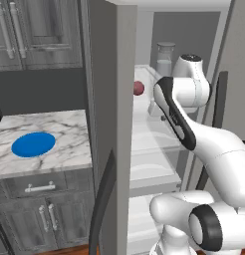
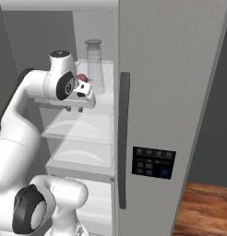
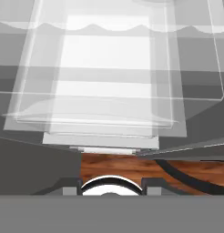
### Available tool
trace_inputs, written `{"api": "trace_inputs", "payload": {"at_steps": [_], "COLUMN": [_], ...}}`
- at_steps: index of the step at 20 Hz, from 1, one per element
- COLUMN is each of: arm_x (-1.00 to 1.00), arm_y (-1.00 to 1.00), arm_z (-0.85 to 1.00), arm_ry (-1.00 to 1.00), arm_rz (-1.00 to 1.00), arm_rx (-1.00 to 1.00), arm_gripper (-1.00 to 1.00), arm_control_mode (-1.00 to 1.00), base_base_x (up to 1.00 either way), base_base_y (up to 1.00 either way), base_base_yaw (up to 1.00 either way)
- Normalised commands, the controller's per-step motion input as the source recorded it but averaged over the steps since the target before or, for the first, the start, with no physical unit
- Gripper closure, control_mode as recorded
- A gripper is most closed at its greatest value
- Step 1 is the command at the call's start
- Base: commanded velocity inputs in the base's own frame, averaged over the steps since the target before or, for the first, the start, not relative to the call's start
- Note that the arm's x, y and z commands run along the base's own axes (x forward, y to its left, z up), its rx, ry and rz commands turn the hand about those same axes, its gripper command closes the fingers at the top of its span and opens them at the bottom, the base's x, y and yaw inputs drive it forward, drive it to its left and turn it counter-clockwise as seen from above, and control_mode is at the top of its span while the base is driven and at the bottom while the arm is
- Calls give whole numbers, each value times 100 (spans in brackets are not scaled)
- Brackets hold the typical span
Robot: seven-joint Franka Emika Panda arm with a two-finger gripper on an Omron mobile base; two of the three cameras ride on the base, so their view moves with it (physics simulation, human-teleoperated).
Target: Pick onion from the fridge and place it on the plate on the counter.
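Left base view is showing the onion (image 1: 138,88) sitting on the fridge (image 1: 107,124) shelf near the gripper (image 2: 74,109), whose opening I cannot tell; reaching farther, aligning first.

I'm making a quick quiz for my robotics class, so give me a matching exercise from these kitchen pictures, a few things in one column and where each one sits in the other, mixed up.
Things:
1. onion
2. plate
3. glass jar
4. control panel

Places:
A. on the marble counter, left of the fridge
B. on the outside of the fridge door
C. on an upper fridge shelf, tall and clear
D. on an upper fridge shelf, small, round and reddish

Pairs: 1-D, 2-A, 3-C, 4-B
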Motion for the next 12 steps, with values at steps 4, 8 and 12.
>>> {"api": "trace_inputs", "payload": {"at_steps": [4, 8, 12], "arm_x": [-1, -4, -3], "arm_y": [1, 6, 11], "arm_z": [6, 34, 52], "arm_ry": [-7, -19, -29], "arm_rz": [3, 7, 1], "arm_rx": [0, 0, 0], "arm_gripper": [-100, -100, -100], "arm_control_mode": [-100, -100, -100], "base_base_x": [0, 0, 0], "base_base_y": [0, 0, 0], "base_base_yaw": [0, 0, 0]}}
